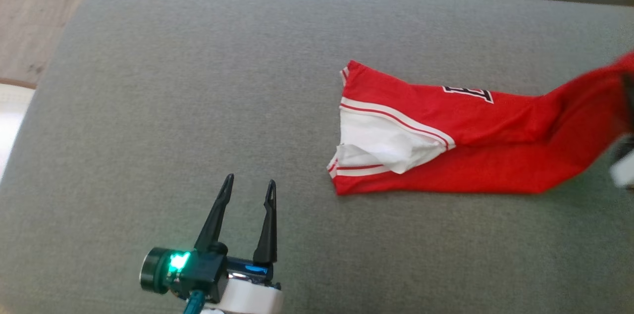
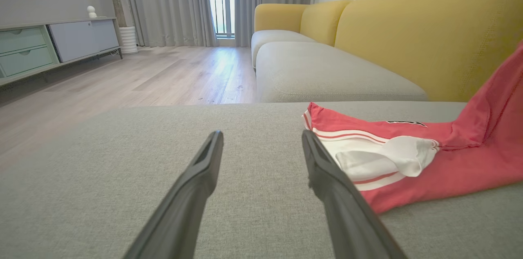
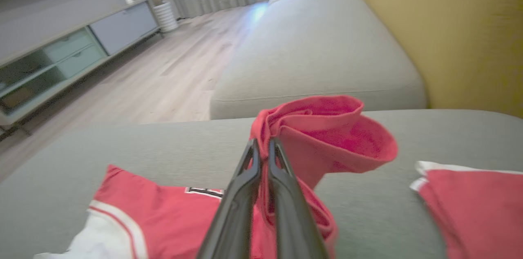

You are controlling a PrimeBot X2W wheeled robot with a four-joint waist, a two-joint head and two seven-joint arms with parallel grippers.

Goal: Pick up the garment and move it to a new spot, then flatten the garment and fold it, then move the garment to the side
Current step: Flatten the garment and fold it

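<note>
The garment, a red jersey with white-and-red trim, is lying on the grey cushion, right of centre in the head view. Its open white-lined end is facing the left gripper and its other end is rising off the cushion into blur at the right edge. The right wrist view is resolving what that blur hides: the right gripper is pinching a bunched red fold, fingers almost together, holding it above the cushion while the rest trails down to the flat part with the black-and-white lettering. That view is also showing a second red piece with a white edge on the cushion at far right; can't tell if it's the same garment. The left gripper is sitting low left, fingers spread wide, nothing between them. In the left wrist view one finger is overlapping the hem, but the head view is showing bare cushion between them. The wrist views are adding a yellow sofa back, wood floor and a low cabinet.
</note>
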